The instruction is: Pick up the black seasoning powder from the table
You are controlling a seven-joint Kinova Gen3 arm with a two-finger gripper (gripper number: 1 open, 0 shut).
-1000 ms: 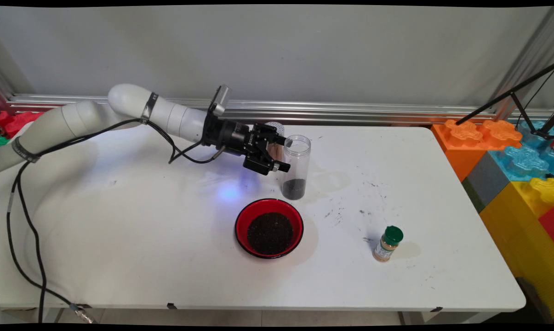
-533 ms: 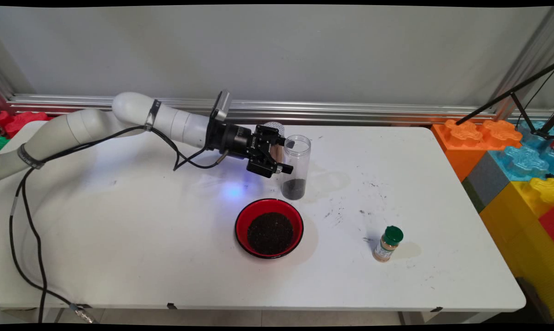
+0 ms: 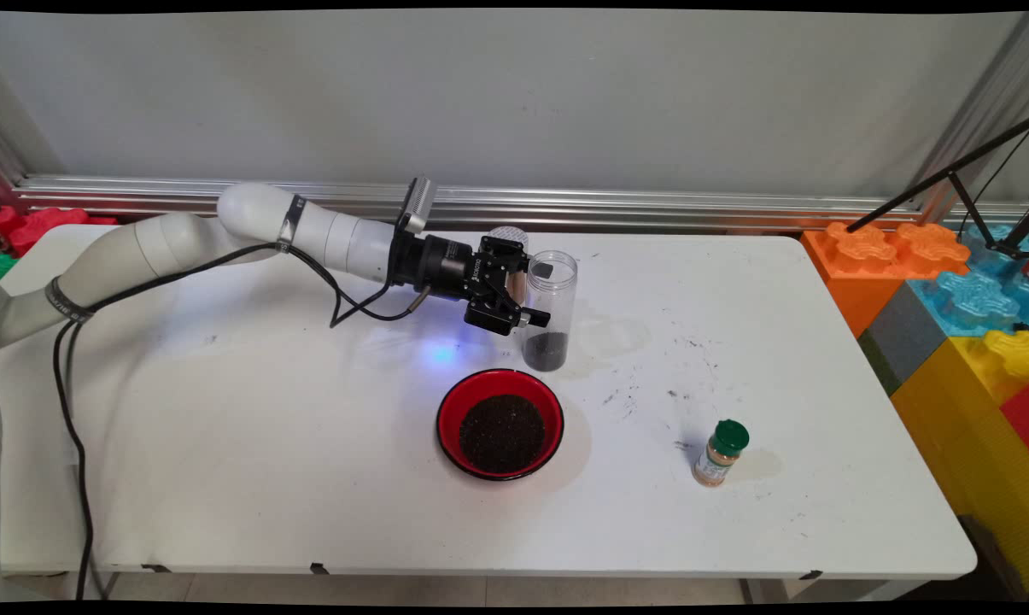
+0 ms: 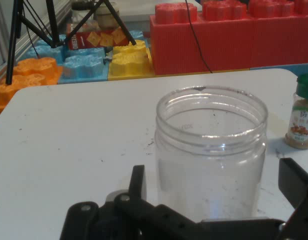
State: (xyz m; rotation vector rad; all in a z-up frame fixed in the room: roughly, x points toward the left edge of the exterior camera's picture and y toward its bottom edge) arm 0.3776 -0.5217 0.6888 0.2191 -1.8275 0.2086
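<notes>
The clear jar [image 3: 551, 309], upright mid-table with dark grains in its bottom, stands between the spread fingers of the gripper [image 3: 533, 299], which reaches in level from the left without clamping it, a red bowl [image 3: 500, 424] of grains just in front and a green-capped bottle [image 3: 721, 453] well apart, right.

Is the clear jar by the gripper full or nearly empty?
Nearly empty: the clear jar stands upright, lidless, with dark grains only at its bottom.
</notes>
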